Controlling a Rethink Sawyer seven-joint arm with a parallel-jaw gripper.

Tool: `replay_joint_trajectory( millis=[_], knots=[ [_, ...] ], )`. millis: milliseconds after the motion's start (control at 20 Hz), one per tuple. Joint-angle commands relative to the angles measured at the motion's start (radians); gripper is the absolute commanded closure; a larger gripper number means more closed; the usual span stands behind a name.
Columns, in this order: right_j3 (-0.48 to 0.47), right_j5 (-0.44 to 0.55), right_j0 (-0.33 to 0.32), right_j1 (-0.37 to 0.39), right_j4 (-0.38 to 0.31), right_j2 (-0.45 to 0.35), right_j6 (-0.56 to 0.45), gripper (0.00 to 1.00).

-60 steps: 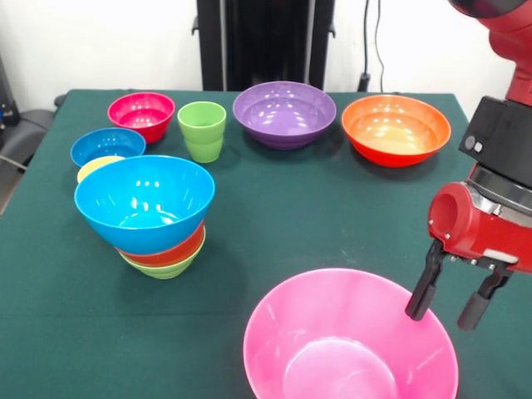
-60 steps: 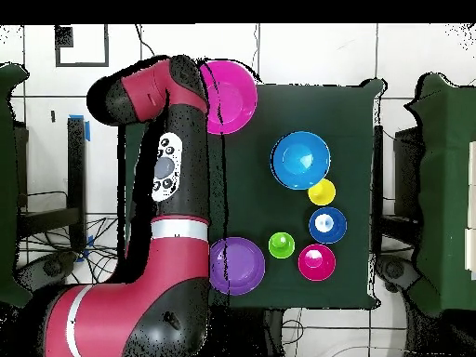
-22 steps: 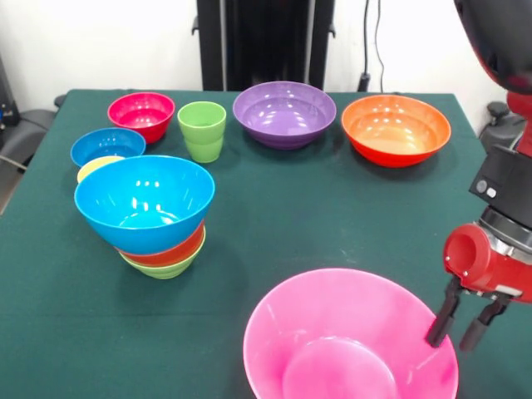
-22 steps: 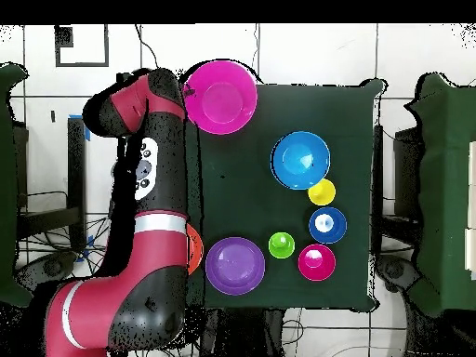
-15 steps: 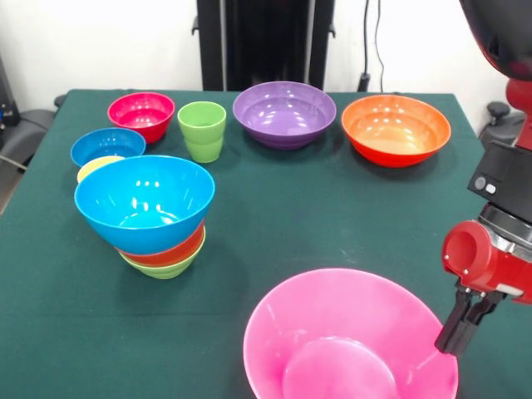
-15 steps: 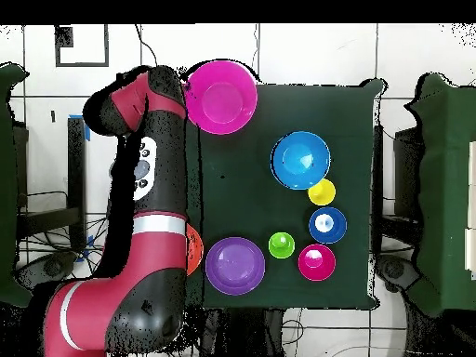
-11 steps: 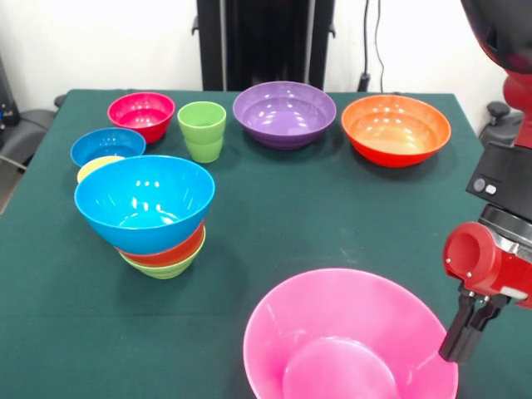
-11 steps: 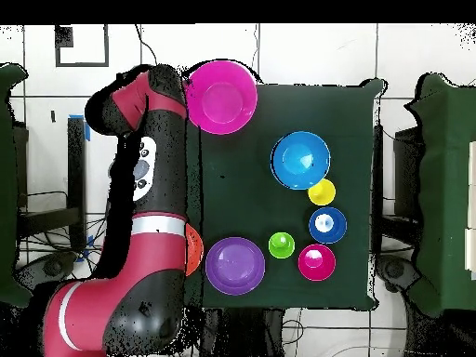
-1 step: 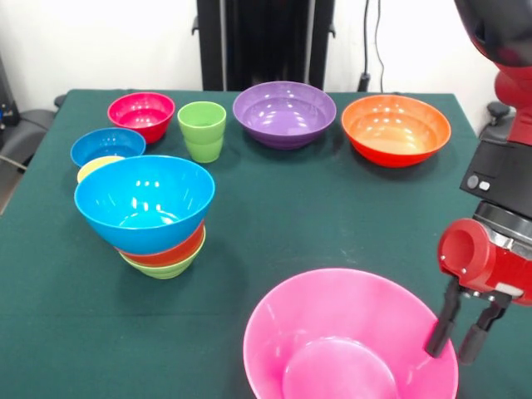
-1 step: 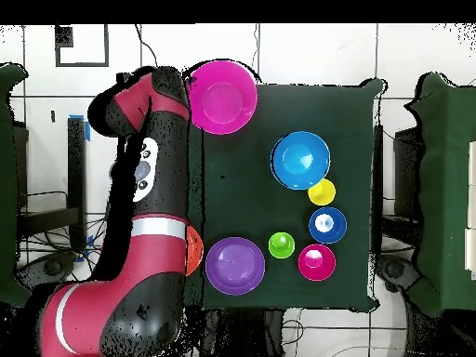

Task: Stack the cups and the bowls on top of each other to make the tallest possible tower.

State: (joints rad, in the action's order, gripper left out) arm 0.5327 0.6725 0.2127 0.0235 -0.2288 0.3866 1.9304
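Astride pink bowl (image 9: pixel 349 341) rim, parted pincer (image 9: pixel 454 339)

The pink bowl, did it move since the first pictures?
No. In the overhead view the pink bowl is still where it was, reaching past the green tablecloth's edge.

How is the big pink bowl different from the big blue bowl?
The pink bowl sits right on the table, while the light blue bowl rests on top of two smaller bowls. The pink bowl sits level; the light blue bowl leans a little. The gripper is at the pink bowl's rim, with one finger on each side, but it is not near the light blue bowl. Both are round, shiny, empty and open side up.
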Motion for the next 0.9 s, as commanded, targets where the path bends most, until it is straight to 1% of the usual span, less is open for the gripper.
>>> replay_joint_trajectory(
  millis=[50,150,500,900],
  knots=[
    [0.1,0.006,-0.009,-0.006,0.025,-0.062,0.163,0.0],
    [0.101,0.011,-0.011,-0.007,0.029,-0.071,0.147,0.0],
    [0.101,0.01,-0.01,-0.018,0.038,-0.08,0.16,0.0],
    [0.05,0.034,-0.002,-0.058,0.056,-0.071,0.176,0.0]
  ],
)
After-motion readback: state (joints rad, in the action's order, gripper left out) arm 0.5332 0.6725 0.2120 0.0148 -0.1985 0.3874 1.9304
